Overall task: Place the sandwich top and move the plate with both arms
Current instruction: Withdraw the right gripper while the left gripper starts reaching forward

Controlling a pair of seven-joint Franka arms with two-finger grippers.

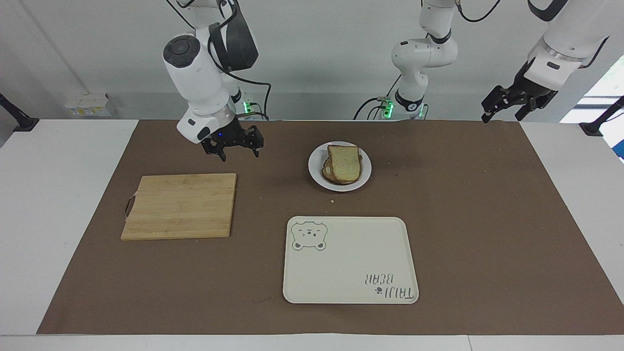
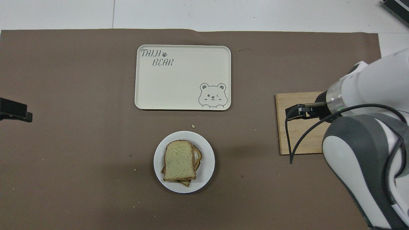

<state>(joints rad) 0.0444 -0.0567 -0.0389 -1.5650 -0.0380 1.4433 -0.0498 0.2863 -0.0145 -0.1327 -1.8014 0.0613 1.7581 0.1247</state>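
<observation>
The sandwich top (image 1: 344,162) lies on a stack of bread slices on the small white plate (image 1: 365,171), on the half of the brown mat nearer the robots. In the overhead view the sandwich top (image 2: 179,159) covers most of the stack on the plate (image 2: 208,161). My right gripper (image 1: 239,152) is open and empty, raised over the mat beside the cutting board, well away from the plate; it also shows in the overhead view (image 2: 295,112). My left gripper (image 1: 502,117) waits open and empty, raised over the mat's corner at the left arm's end (image 2: 14,110).
A bamboo cutting board (image 1: 180,207) lies toward the right arm's end (image 2: 298,134). A cream bear tray (image 1: 348,261) lies farther from the robots than the plate (image 2: 182,76). A few crumbs dot the mat near the plate.
</observation>
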